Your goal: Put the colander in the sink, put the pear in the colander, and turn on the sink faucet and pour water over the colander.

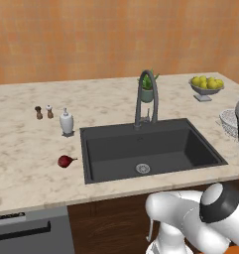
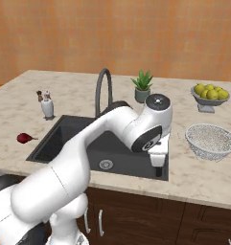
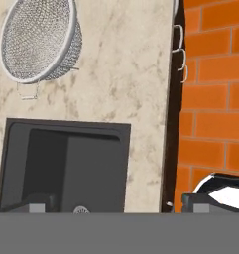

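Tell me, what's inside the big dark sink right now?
Inside the sink you can see just its round silver drain on the bare dark floor. In the right base view the robot's arm covers part of the basin. The colander sits outside, on the counter.

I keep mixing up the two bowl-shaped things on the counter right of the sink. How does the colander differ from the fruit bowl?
The colander is see-through speckled mesh; the fruit bowl is solid grey. The colander sits straight on the counter and is empty, while the fruit bowl stands on a foot and is heaped with yellow fruit. The colander is nearer the front edge; the fruit bowl is further back. Both are round and stand upright.
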### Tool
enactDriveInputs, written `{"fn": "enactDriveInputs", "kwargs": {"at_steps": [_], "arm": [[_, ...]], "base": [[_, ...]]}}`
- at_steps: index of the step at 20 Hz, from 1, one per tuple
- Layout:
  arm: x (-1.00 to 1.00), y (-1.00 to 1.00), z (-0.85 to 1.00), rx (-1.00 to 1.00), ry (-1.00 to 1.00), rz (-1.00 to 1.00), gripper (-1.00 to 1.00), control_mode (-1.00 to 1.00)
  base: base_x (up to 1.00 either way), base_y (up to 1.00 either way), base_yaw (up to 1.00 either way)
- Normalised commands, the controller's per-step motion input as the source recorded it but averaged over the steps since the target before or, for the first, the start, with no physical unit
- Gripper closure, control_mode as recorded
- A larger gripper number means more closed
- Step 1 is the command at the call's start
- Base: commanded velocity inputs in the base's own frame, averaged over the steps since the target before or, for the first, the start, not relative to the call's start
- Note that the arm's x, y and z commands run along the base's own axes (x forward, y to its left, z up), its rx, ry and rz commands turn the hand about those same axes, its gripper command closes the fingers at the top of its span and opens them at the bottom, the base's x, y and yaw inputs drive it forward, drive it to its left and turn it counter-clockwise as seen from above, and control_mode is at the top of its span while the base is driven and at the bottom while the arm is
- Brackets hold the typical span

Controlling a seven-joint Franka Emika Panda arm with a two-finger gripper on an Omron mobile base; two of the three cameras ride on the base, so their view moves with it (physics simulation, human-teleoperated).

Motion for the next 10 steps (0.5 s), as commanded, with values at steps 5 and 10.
{"fn": "enactDriveInputs", "kwargs": {"at_steps": [5,10], "arm": [[0.14,-0.47,-0.12,0.01,0.0,-0.01,-1.0,-1.0],[0.17,-0.48,-0.11,0.01,0.0,-0.03,-1.0,-1.0]], "base": [[0.0,0.0,0.0],[0.0,0.0,0.0]]}}
